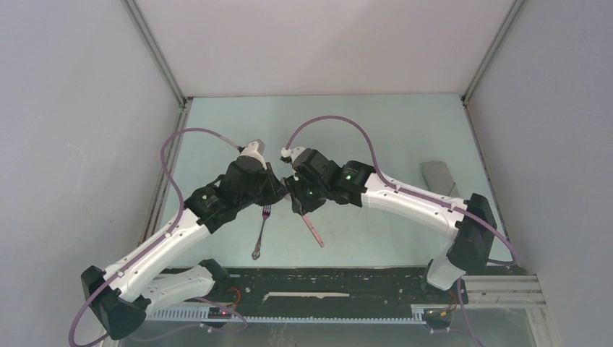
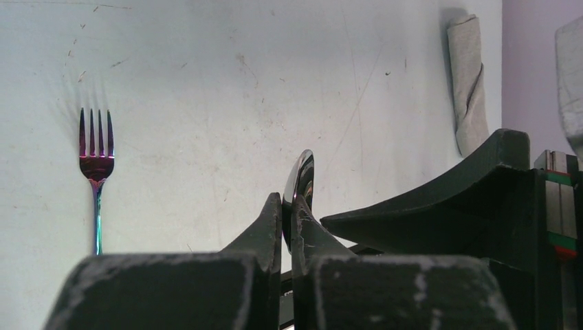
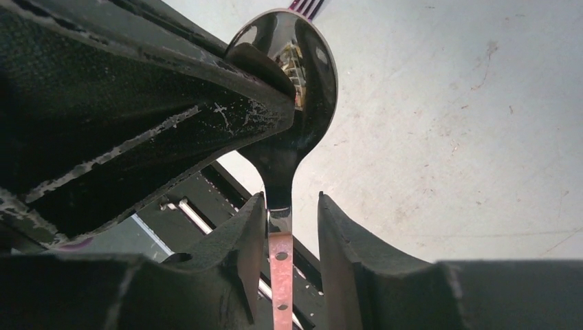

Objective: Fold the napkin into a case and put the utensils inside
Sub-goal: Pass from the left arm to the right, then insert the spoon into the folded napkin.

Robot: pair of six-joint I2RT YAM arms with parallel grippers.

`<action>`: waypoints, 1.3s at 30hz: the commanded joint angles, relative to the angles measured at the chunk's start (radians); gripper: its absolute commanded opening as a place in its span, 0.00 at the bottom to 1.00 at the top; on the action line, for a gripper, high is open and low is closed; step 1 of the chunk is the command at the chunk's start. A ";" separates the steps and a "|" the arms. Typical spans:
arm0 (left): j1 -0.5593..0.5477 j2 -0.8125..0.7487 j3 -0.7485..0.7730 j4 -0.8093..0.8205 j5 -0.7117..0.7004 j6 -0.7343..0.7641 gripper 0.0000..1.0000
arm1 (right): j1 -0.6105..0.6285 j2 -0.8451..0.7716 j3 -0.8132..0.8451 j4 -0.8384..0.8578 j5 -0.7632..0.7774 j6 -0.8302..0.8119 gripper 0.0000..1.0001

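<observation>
Top external view shows the pale table [image 1: 376, 130] as the biggest thing, with the left arm [image 1: 166, 242] and the right arm [image 1: 412, 202] bent in over it so that their grippers meet near the middle.

The napkin [image 1: 439, 177] is next in size. It lies folded to a narrow grey oblong on the table, well apart from both pairs of fingers, on the outer side of the right arm. In the left wrist view it is far beyond the fingertips and to the right, close to the wall.

The spoon [image 3: 302, 82] is lifted off the table between the two grippers. The left gripper [image 2: 289, 206] has its fingers [image 2: 265, 227] pressed together on the bowl, which stands on edge between them, and the tip of the bowl comes out past the fingertips. The right gripper [image 3: 292, 206] has its fingers [image 3: 240, 247] spread, one on each side of the pink handle just under the neck. The handle is just beside one finger, and a clear gap separates it from the other, so this gripper is around the spoon and not pinching it. If the handle touches the nearer finger, I cannot tell. From the fingers the handle slants toward the near edge of the table.

The fork [image 2: 96, 161] lies flat on the table, to the left of the left fingers and apart from them, with its tines pointing away from the arm bases.
</observation>
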 commanded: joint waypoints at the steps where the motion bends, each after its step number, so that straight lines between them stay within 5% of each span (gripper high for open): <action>1: -0.007 0.003 0.040 0.017 -0.012 0.029 0.00 | 0.010 0.007 0.042 -0.018 -0.003 -0.020 0.39; 5: -0.007 0.004 0.042 0.018 -0.013 0.034 0.00 | 0.009 0.018 0.043 -0.015 -0.011 -0.022 0.26; 8: -0.006 0.004 0.045 0.022 -0.007 0.035 0.00 | 0.003 0.025 0.047 -0.005 -0.025 -0.032 0.01; 10: -0.006 0.005 0.052 0.031 0.002 0.042 0.02 | -0.011 0.024 0.046 -0.003 0.001 -0.046 0.00; 13: 0.004 0.001 0.106 -0.004 -0.035 0.107 0.43 | -0.100 -0.012 -0.018 0.041 -0.008 -0.094 0.00; 19: 0.116 -0.044 0.215 -0.130 -0.007 0.314 0.86 | -0.463 -0.081 -0.046 -0.040 -0.139 -0.310 0.00; 26: 0.171 -0.147 0.095 -0.073 0.216 0.359 0.98 | -1.013 -0.099 -0.025 -0.046 -0.102 -0.597 0.00; 30: 0.169 -0.171 0.075 -0.060 0.251 0.395 0.99 | -1.106 -0.034 0.013 0.034 -0.084 -0.776 0.00; 39: 0.066 -0.205 0.076 -0.081 0.045 0.459 1.00 | -1.227 0.160 0.076 0.117 -0.236 -0.939 0.00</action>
